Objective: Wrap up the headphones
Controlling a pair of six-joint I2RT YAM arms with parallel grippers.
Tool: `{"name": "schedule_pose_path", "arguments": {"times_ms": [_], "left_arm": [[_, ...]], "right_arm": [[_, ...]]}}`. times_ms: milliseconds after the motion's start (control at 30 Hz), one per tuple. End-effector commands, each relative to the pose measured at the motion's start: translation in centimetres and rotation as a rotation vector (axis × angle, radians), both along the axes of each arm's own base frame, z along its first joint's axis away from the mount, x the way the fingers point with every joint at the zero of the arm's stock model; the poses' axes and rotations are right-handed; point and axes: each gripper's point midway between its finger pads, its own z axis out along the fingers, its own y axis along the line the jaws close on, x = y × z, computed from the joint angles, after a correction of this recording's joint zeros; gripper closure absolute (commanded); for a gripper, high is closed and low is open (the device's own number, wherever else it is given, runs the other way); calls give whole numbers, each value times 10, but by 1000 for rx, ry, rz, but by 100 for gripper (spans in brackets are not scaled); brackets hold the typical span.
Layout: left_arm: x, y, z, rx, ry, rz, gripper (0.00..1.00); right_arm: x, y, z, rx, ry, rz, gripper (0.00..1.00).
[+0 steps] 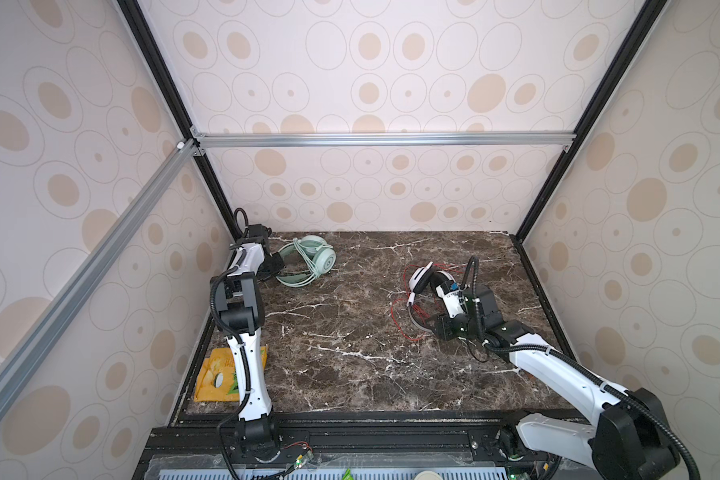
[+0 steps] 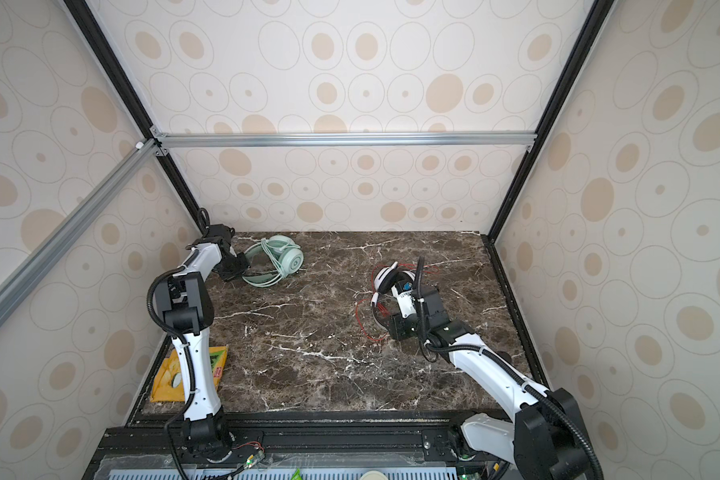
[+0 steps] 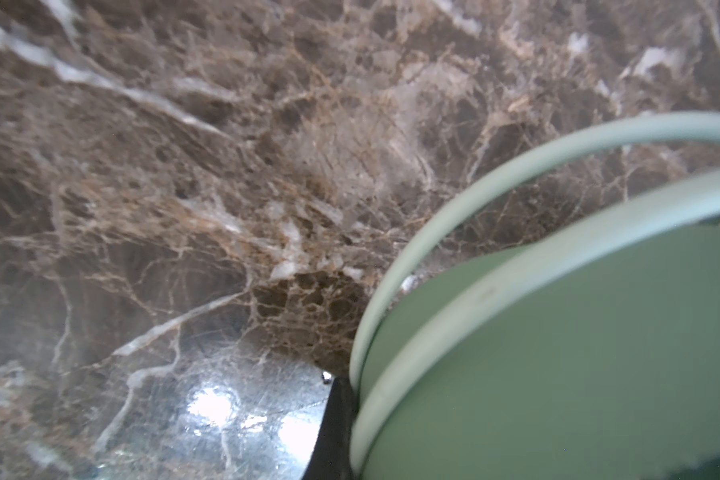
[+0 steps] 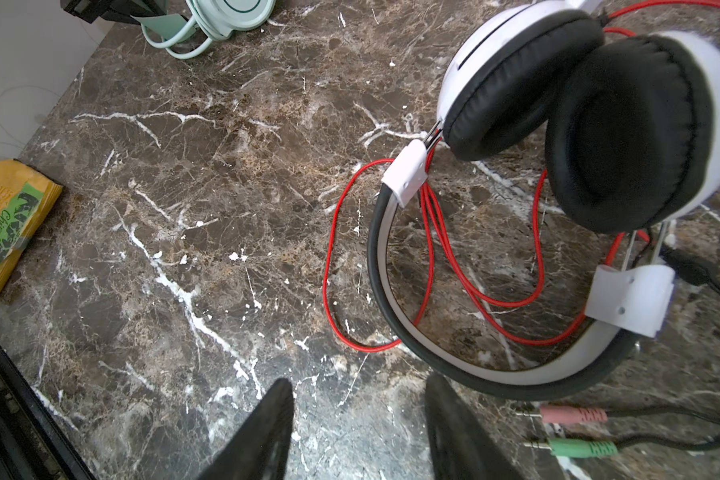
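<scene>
The mint green headphones (image 1: 312, 259) (image 2: 277, 259) lie at the back left of the marble table, their pale cord wound around them. My left gripper (image 1: 281, 270) is shut on their flat headband (image 3: 558, 332); one black finger (image 3: 331, 419) shows against the band. The white-and-black headphones (image 1: 422, 276) (image 4: 624, 129) lie at the right with their thin red cord (image 4: 326, 257) in loose loops on the marble. My right gripper (image 4: 360, 399) stands open just short of their headband (image 4: 474, 374), with only bare table between its fingers.
A yellow chips bag (image 1: 217, 376) (image 4: 9, 220) lies at the front left by the left arm. Pink (image 4: 570, 414) and green (image 4: 578, 449) audio plugs on black leads lie beside the right gripper. Patterned walls enclose the table on three sides.
</scene>
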Motion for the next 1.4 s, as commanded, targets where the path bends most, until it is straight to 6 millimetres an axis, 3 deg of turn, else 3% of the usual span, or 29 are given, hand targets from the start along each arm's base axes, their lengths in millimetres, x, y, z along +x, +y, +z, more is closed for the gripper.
{"name": "schedule_pose_path", "arguments": {"times_ms": [0, 333, 600, 667, 767, 800, 833, 933, 1133, 1267, 1367], "left_arm": [[12, 8, 17, 7, -46, 15, 97], [13, 7, 17, 7, -44, 8, 81], [18, 5, 36, -1, -91, 1, 67], [21, 4, 47, -5, -120, -3, 50], [26, 2, 70, -10, -171, -9, 34], [27, 3, 81, -6, -193, -10, 13], [27, 2, 90, -2, -210, -9, 2], [27, 4, 124, 13, -272, -1, 2], [8, -8, 224, 57, -546, 19, 2], [-13, -55, 290, 238, -769, -37, 2], [-23, -109, 303, 330, -866, -156, 2]], "right_arm": [[-3, 0, 2, 5, -14, 11, 46], [-4, 0, 7, 6, -26, 14, 46], [-4, 0, 9, 9, -29, 17, 46], [-4, 0, 9, 7, -29, 14, 46], [-2, -2, 9, -1, -31, 0, 46], [-2, -3, 8, -6, -29, -2, 45], [-2, -3, 8, -7, -26, -4, 45], [-1, -3, 8, -8, -19, -8, 45], [6, -4, 6, 1, 22, -43, 45], [20, -1, 6, 57, 70, -94, 45], [34, 3, 7, 118, 129, -145, 45]]}}
